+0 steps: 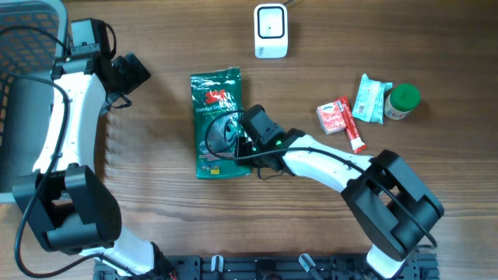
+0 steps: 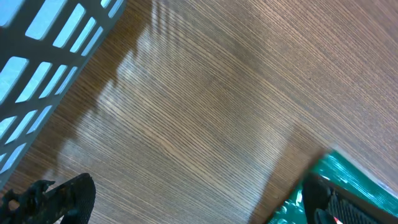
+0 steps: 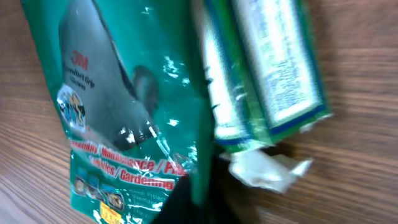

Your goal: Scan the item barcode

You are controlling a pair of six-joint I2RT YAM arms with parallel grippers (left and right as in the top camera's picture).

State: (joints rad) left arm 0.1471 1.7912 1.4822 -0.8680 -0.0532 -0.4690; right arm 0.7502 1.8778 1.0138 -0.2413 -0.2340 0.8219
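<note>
**Right pincer clamped on glove pack, scan not started**

The green glove pack (image 1: 214,101) lies mid-counter, printed front up, long side running away from the robot. The right wrist view shows a separate small green-and-white packet beside its right edge; no barcode can be made out in the blur. The right pincer (image 1: 237,141) sits at the pack's lower right edge, jaws together, apparently pinching that thin edge. The pack looks flat on the counter (image 1: 156,202), not lifted.

The white scanner (image 1: 271,31) stands at the far edge, well apart from the pack. The left pincer (image 1: 128,74) hangs to the pack's left, jaws wide apart, holding nothing, near the basket (image 1: 23,47). A red box (image 1: 334,117), teal pack (image 1: 369,99) and green-lidded jar (image 1: 402,101) are clustered to the right, untouched.

Progress, as a judgement: early. The grasp seems done. Left to do: lift, turn the barcode side toward the scanner, present it. The thin film edge may slip or crumple.
</note>
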